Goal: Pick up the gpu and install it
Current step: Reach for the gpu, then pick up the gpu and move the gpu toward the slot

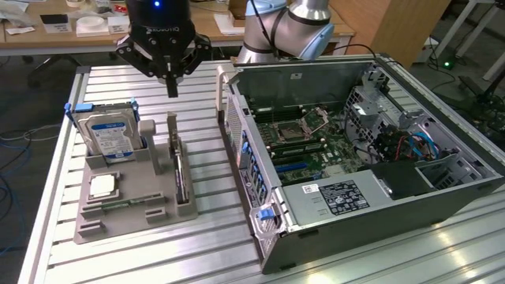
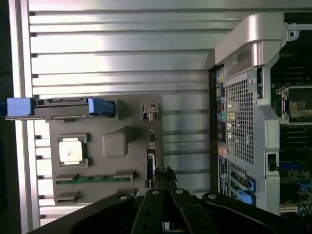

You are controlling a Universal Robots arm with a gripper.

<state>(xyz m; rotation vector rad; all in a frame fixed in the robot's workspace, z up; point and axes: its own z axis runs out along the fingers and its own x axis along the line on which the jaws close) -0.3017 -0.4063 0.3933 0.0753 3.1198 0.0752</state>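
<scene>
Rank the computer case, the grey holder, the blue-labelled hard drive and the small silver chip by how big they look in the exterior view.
1. computer case
2. grey holder
3. hard drive
4. silver chip
The differences are plain; nearness to the camera does not blur this order.

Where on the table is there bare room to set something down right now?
Bare table: the strip between the parts holder and the table's near edge, and the corner in front of the computer case. Crowded: the narrow gap between holder and case, beside the gpu.
</scene>
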